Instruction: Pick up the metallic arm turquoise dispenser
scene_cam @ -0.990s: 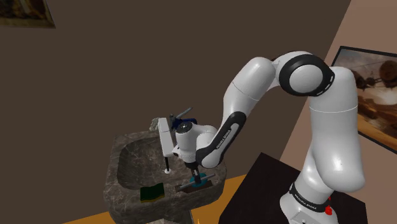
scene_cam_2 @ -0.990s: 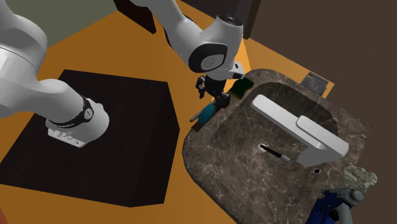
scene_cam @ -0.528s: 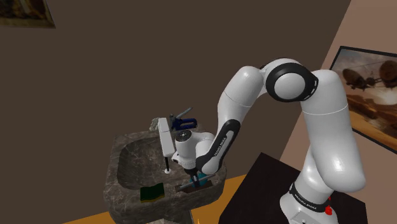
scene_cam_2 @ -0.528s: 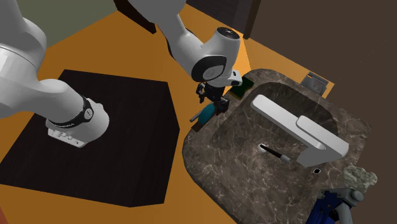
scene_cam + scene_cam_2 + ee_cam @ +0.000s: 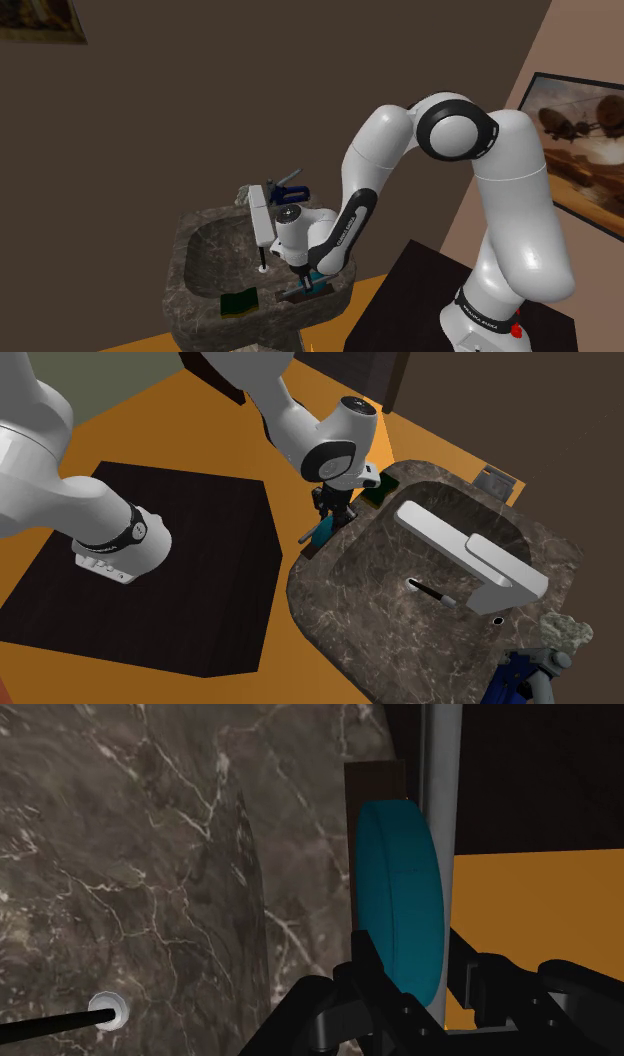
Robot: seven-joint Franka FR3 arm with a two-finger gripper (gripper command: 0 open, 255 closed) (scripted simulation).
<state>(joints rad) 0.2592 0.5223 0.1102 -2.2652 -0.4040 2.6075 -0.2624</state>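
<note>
While it lies on the rim of the marble sink (image 5: pixel 318 590), turquoise dispenser (image 5: pixel 400 894) looks clasped between narrowed fingers (image 5: pixel 365 974). Hard, smooth, probably light, slippery; hold mid-body, beside metallic arm (image 5: pixel 437 764).

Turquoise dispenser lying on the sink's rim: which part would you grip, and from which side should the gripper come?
Grip the turquoise dispenser across its body's narrow width, coming down from above. It lies flat along the sink rim, long and slim, its grey arm close along one flank, so mid-body is probably the surest hold. The gripper sits over it there.
</note>
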